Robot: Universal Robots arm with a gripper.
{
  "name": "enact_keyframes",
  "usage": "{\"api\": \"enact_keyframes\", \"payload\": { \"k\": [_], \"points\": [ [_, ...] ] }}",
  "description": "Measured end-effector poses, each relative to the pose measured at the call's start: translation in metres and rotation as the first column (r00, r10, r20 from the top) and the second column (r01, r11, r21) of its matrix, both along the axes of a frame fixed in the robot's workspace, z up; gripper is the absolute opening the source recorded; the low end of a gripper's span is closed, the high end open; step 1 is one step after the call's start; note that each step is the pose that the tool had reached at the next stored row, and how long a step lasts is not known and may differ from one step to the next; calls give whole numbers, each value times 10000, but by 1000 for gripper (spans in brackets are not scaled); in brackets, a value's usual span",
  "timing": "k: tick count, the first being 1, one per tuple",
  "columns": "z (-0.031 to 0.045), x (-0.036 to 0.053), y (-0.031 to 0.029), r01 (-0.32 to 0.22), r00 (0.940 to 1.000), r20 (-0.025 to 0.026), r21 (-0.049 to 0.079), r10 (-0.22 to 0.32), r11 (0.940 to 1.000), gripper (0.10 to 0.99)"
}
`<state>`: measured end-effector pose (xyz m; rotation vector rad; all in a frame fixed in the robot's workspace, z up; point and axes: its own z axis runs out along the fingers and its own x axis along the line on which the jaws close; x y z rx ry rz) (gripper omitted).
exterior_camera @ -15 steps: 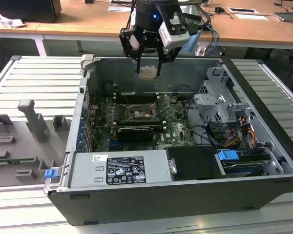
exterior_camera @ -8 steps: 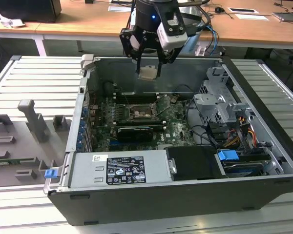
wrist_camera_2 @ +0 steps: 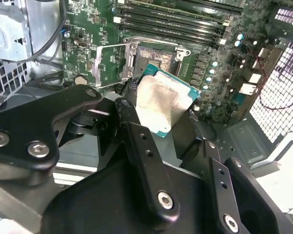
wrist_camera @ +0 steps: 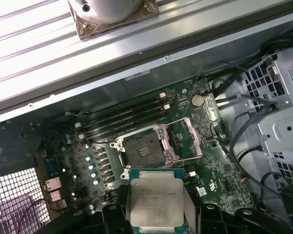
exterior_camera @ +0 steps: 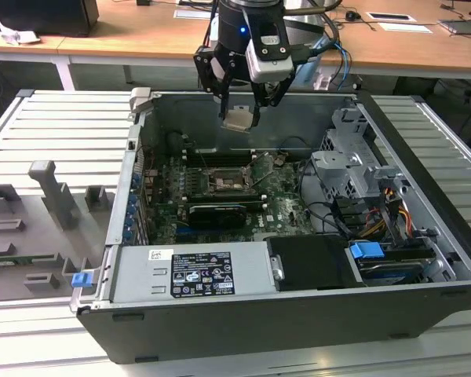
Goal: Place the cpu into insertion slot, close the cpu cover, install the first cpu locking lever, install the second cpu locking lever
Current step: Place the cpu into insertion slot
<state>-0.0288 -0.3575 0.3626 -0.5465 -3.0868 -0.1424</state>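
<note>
I judge that I am in the first step, the placing of the cpu, and that the cover and both levers are not yet done. In the exterior view, going from its left, the grey fixture blocks (exterior_camera: pixel 59 200) lie outside the computer case (exterior_camera: pixel 220 330). Inside the case, the insertion slot (exterior_camera: pixel 224 182) sits on the motherboard (exterior_camera: pixel 282 204). The gripper (exterior_camera: pixel 239 116) hangs above the case, its fingers (wrist_camera_2: pixel 136 141) closed on the cpu (exterior_camera: pixel 238 120). From the cpu the slot is at about six o'clock, well apart, so the chip is in the air and touches only the fingers. In the first wrist view the cpu cover (wrist_camera: pixel 191 139) stands open just beside the bare slot. I think this placing calls for the chip edges to be square with the slot and for a gentle descent, because the contacts may bend.
</note>
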Motion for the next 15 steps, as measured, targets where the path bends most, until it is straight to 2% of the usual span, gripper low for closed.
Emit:
{"api": "enact_keyframes", "payload": {
  "k": [15],
  "points": [
    [-75,-1,2,859,9963,0,0,-859,9963,529]
  ]
}}
